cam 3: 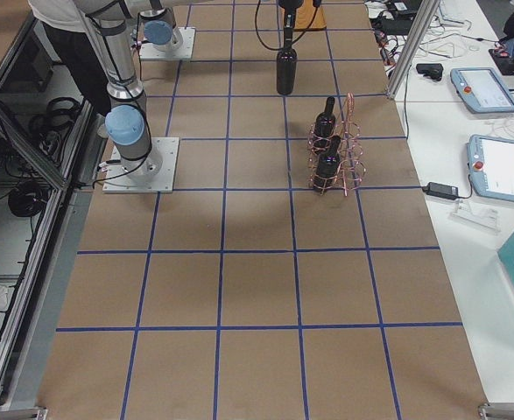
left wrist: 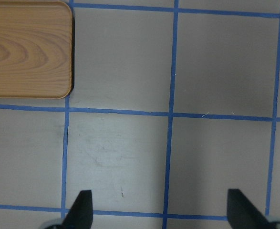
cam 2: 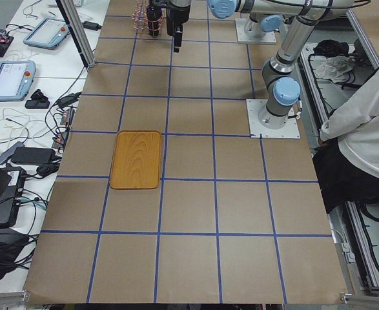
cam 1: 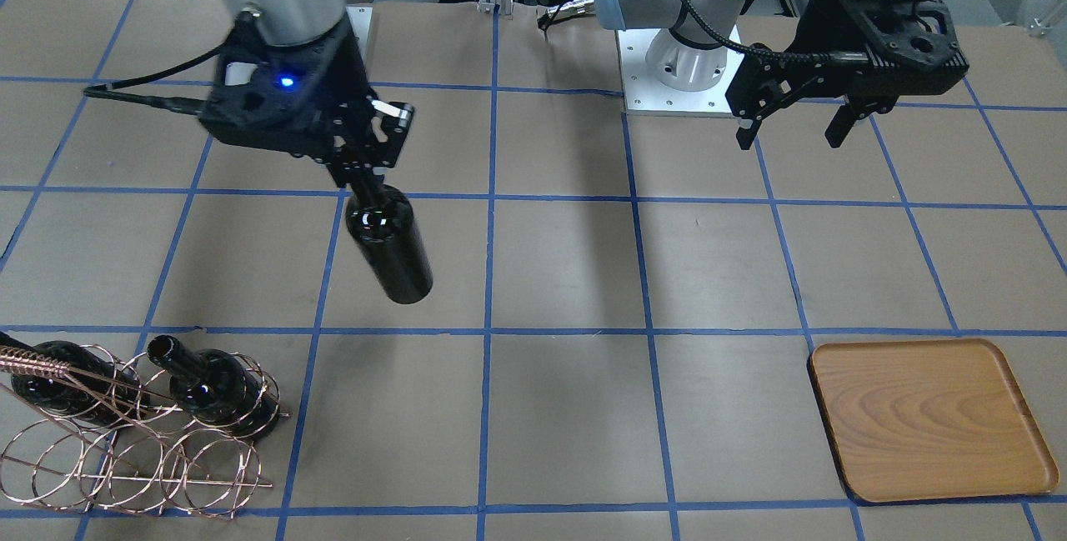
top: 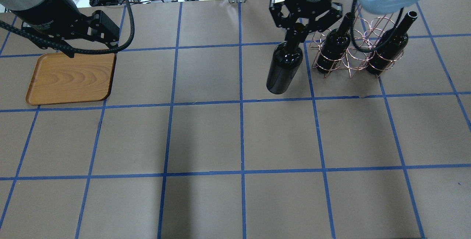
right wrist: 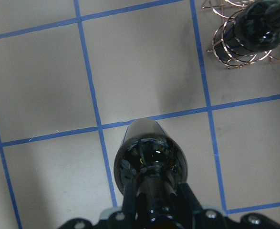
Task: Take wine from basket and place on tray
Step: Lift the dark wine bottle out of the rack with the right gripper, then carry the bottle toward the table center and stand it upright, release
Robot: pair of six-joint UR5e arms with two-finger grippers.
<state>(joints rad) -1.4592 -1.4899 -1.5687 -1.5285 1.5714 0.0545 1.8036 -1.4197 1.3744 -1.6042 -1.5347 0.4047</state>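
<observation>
- Brown paper with a blue tape grid covers the table (top: 239, 139) in front of you.
- On the robot's left sits the tray (top: 70, 78). The left gripper (cam 1: 792, 131) hovers near it, jaws spread wide and holding nothing.
- Further out and right of centre, the wine (top: 281, 67) hangs neck-up from the right gripper (top: 298, 34), which is pinched closed on the neck. Its long axis is close to vertical, and it looks lifted off the paper.
- Just beyond it, on its right, stands the basket (top: 349, 53) with two more bottles (top: 333, 49) in its rings.
- Your coming move turns on this: the tray lies well apart from the wine, straight toward the robot's left. The left arm is nearer the tray but empty, so I judge you need a short leftward carry by the right arm to the middle of the table, keeping the wine upright.
</observation>
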